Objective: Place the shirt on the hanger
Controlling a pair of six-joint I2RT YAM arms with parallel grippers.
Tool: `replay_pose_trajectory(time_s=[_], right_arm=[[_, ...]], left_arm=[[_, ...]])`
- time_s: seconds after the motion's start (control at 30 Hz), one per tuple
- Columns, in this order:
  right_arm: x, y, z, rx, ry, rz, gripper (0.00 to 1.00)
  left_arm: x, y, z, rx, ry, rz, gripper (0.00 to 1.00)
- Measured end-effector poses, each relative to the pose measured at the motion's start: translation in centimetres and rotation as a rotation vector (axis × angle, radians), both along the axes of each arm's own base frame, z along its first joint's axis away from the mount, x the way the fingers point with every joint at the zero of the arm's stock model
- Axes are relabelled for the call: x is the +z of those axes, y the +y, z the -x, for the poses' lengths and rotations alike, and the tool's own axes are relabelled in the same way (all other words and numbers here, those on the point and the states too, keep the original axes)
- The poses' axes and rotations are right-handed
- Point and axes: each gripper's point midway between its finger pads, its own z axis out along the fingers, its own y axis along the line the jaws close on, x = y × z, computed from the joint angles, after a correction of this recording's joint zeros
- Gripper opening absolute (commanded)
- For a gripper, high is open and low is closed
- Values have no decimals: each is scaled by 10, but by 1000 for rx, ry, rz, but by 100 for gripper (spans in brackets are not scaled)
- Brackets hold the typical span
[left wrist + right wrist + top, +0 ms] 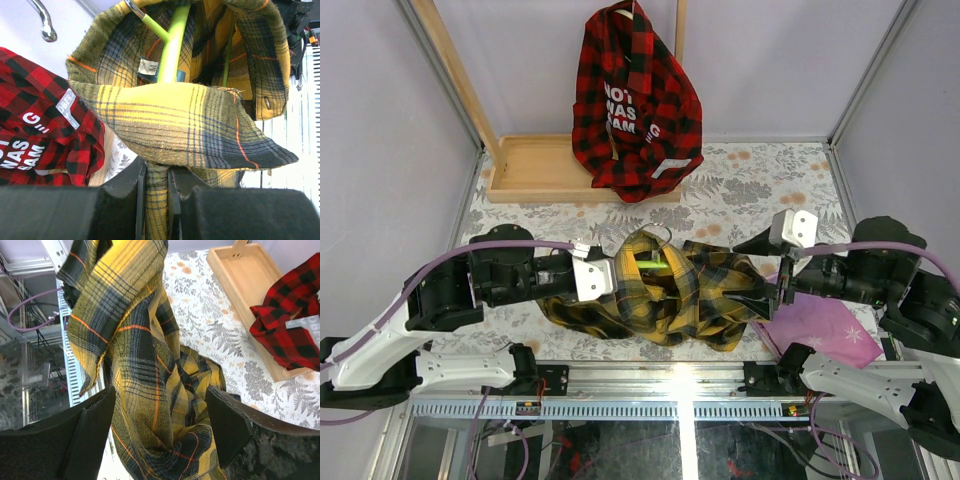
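The yellow and dark plaid shirt (pixel 675 295) lies bunched mid-table between both arms. The lime-green hanger (pixel 650 263) shows through its collar; in the left wrist view the hanger (pixel 172 47) runs up inside the neck opening of the shirt (pixel 190 120). My left gripper (pixel 610 278) is at the shirt's left edge, and in the left wrist view this gripper (pixel 156 195) is shut on a fold of the cloth. My right gripper (pixel 762 290) is at the shirt's right side. In the right wrist view it (pixel 160 422) is open wide, with hanging shirt cloth (pixel 145 385) between the jaws, not clamped.
A red-and-black plaid shirt (pixel 635 105) with white lettering hangs on a wooden rack whose tray base (pixel 535 170) stands at the back. A purple cloth (pixel 820 325) lies under the right arm. The table has a floral cover (pixel 760 190). A metal rail (pixel 650 385) runs along the near edge.
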Motion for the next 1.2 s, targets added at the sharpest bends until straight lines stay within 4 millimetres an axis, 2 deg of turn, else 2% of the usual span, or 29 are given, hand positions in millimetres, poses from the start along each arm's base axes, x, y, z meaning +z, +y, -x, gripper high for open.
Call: replay_pose_trajectory(time_s=[0.13, 0.23, 0.37, 0.5, 0.7, 0.77, 0.93, 1.03, 1.17, 1.2], right_arm=[[-15, 0, -2, -2, 21, 36, 79], [-18, -4, -3, -20, 13, 47, 75], [-14, -13, -2, -41, -24, 39, 61], [-14, -16, -2, -52, -35, 44, 42], [-19, -19, -2, -56, -30, 66, 24], [-20, -20, -2, -55, -28, 70, 15], [-20, -20, 0, -45, -33, 73, 3], [-19, -21, 0, -49, -38, 68, 0], [-14, -24, -1, -70, -48, 49, 0], [-14, -25, -1, -77, -46, 46, 3]], left_arm=[[-1, 0, 0, 3, 6, -4, 0], [-2, 1, 0, 9, 10, -5, 0], [-3, 4, 0, 19, 17, -9, 0], [-2, 7, 1, 24, 22, -1, 0], [-3, 11, 1, 35, 31, -3, 0], [-4, 11, 0, 40, 31, -6, 0], [-5, 12, -1, 52, 32, -14, 0], [-6, 12, -2, 54, 34, -15, 0], [-8, 11, -3, 59, 37, -18, 0], [-9, 11, -3, 61, 36, -19, 0]])
